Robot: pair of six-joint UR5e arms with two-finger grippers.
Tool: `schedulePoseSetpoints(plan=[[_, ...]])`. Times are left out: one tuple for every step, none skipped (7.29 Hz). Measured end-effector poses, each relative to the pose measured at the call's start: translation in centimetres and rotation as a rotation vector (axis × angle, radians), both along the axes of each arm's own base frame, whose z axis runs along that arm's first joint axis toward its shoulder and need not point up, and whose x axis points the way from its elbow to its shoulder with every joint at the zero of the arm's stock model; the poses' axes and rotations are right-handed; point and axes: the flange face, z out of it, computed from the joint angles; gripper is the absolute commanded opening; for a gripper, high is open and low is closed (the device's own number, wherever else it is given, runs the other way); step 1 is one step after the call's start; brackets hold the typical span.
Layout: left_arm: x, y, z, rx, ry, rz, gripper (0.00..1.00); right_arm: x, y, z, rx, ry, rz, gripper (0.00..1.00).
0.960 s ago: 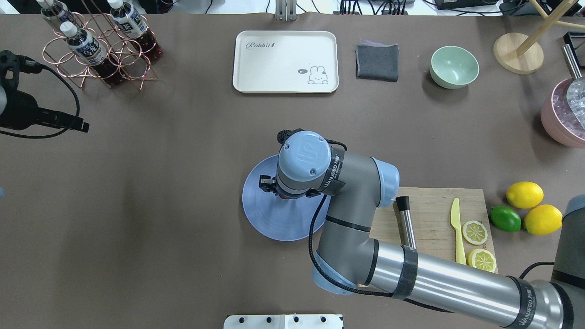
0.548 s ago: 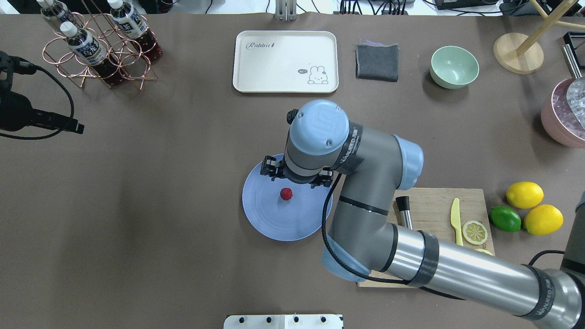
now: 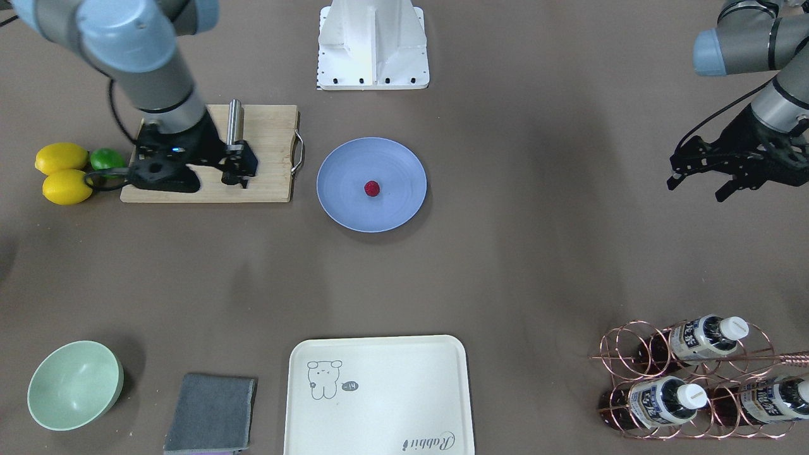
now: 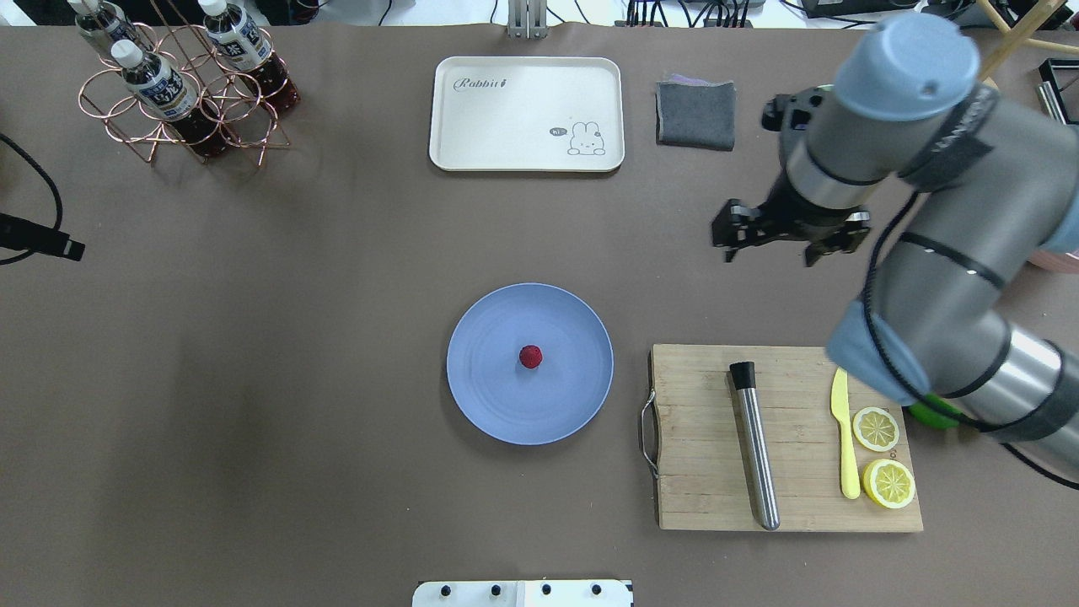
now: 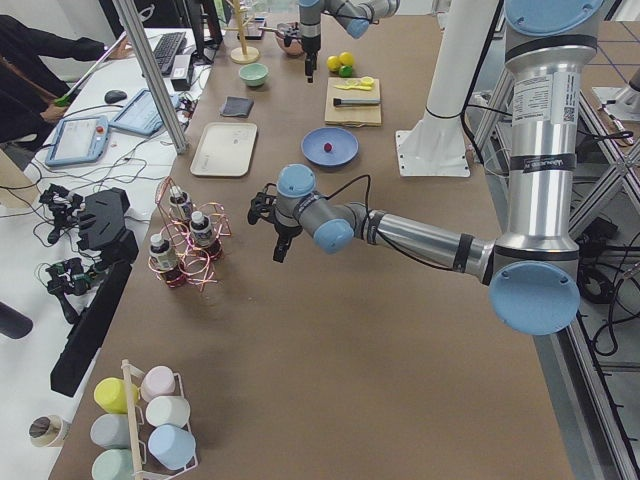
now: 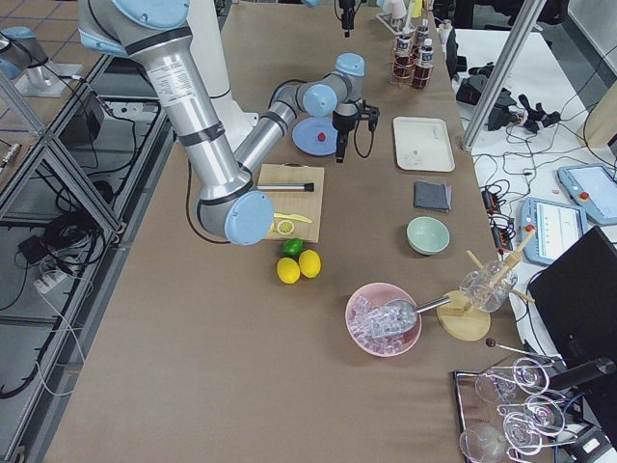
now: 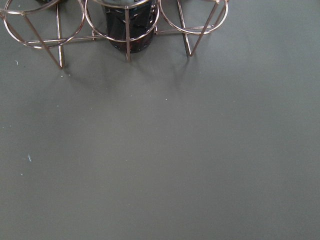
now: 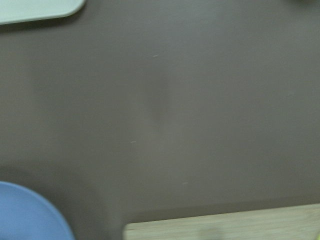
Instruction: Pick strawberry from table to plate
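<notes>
Now strawberry (image 4: 530,357) on plate (image 4: 497,409); R pincer (image 4: 775,251) apart, empty; L pincer (image 3: 695,188) apart.

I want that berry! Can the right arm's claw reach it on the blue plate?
Probably yes. The strawberry sits alone in the middle of the plate, uncovered. The open right claw hangs over the table nearby, with nothing standing between them.

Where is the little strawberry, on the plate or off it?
On it. The strawberry sits near the middle of the blue plate, well inside its rim.
</notes>
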Motion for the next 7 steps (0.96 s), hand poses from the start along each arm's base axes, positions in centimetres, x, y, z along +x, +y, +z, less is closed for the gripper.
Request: schedulePoseSetpoints(plan=[[-3.1, -0.4, 1.2, 0.013, -0.057, 0.012, 0.98, 5.9, -1.4, 5.4, 0.039, 0.046, -0.067, 1.0], [-7.1, -1.1, 2.1, 0.026, -0.134, 0.019, 0.98, 11.8, -2.2, 10.1, 0.063, 0.065, -0.123, 1.0], [-11.7, -2.1, 2.2, 0.035, -0.239, 0.025, 0.98, 17.7, -2.5, 14.5, 0.075, 0.062, -0.163, 1.0], [-16.2, -3.4, 1.6, 0.031, -0.341, 0.047, 0.98, 23.4, -2.4, 18.5, 0.078, 0.055, -0.179, 1.0], [-19.5, -4.2, 1.6, 0.009, -0.394, 0.074, 0.98, 28.5, -1.8, 21.8, 0.074, 0.051, -0.168, 1.0], [-21.2, -3.9, 2.5, -0.018, -0.397, 0.089, 0.98, 33.0, -1.0, 24.5, 0.069, 0.048, -0.148, 1.0], [-21.5, -3.0, 3.8, -0.031, -0.351, 0.1, 0.98, 36.4, -0.2, 26.9, 0.059, 0.043, -0.13, 1.0]])
